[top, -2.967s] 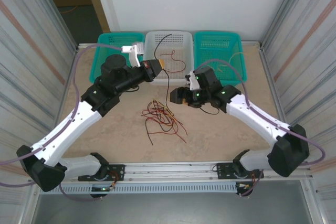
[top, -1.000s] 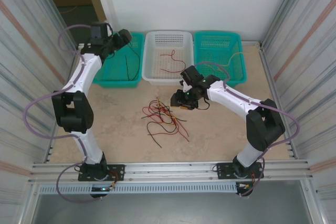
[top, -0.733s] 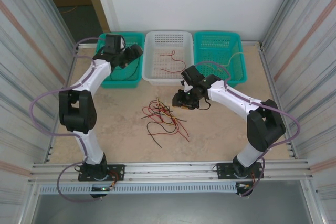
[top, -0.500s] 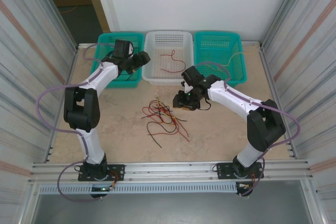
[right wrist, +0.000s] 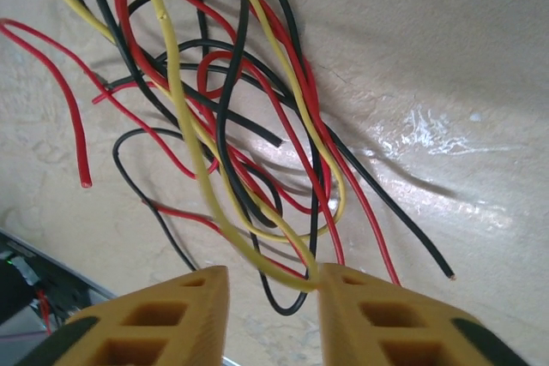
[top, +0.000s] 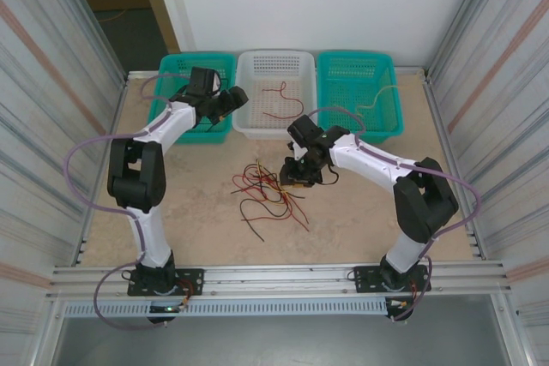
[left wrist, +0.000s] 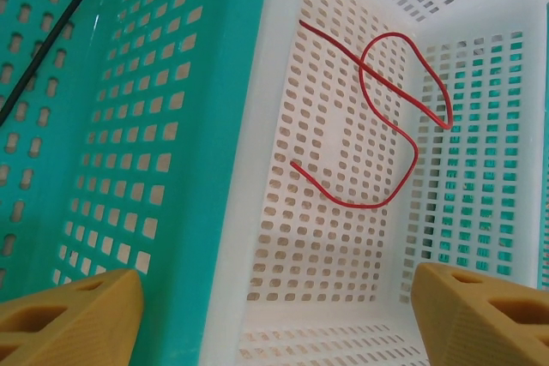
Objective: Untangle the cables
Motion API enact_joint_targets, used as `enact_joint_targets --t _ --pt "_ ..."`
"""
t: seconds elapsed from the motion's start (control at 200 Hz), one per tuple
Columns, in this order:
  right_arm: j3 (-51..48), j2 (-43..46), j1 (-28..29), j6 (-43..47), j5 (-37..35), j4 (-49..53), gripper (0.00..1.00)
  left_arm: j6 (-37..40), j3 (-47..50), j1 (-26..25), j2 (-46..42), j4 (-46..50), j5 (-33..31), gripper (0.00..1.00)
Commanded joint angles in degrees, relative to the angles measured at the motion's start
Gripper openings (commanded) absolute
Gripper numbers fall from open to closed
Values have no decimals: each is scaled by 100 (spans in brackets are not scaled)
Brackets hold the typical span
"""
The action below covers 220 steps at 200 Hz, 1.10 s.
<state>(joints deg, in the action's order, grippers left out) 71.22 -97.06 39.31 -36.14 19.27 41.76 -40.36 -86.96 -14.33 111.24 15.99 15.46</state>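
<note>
Right fingers (right wrist: 377, 315): a little apart, the gap wider than a wire. They point down at the tangle and are not clamped on anything.
In the gap: one yellow cable (right wrist: 184, 126) runs down into it and lies against the inner edge of one finger.
Left fingers (left wrist: 77, 319): spread wide with nothing between them. They hang over the wall shared by the left teal basket (left wrist: 171, 126) and the white basket (left wrist: 257, 169).
Cables (right wrist: 240, 126): a loose knot of red, black and yellow wires lies on the surface (right wrist: 472, 83) right under the right fingers. In the top view this pile (top: 268, 190) sits mid-surface, in front of the white basket (top: 274, 55).
Red cable (left wrist: 386, 126): curled alone on the floor of the white basket, apart from the pile.
Black cable (left wrist: 51, 40): lies in the left teal basket (top: 184, 62).
Pale yellow cable (top: 375, 99): lies in the right teal basket (top: 356, 57).
Baskets: three stand in a row along the far edge, side by side, with the white one in the middle.
Right arm (top: 377, 160): reaches inward from the right to the pile's right edge.
Left arm (top: 141, 177): stretches forward, its wrist over the near right corner of the left teal basket.
</note>
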Motion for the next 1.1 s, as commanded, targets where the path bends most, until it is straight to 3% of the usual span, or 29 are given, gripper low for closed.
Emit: enact_joint_targets --t 0.0,0.24,0.361,0.431,0.561,0.807,0.997,1.097 --pt "-2 24 11 88 -64 176 23 -79 118 -145 51 -149 253 81" --pt "174 317 132 302 -192 223 6 -123 188 -220 -19 -293 343 79" --pt "260 446 211 405 -328 253 6 40 238 -203 -206 -69 46 83" --pt "275 446 207 423 -400 286 14 118 288 -139 -378 73 -114 85" --pt "403 310 110 470 -765 500 44 255 339 -18 -835 475 -383 83" --pt "1188 422 -820 824 -1041 577 49 628 762 -351 -2079 970 -686 82" --pt "2177 -408 -1811 1091 -1109 802 72 595 1305 -1235 -2393 1275 -925 82" --pt "2416 -842 -2183 1183 -1037 612 77 491 1584 -1652 -2336 1409 -1126 80"
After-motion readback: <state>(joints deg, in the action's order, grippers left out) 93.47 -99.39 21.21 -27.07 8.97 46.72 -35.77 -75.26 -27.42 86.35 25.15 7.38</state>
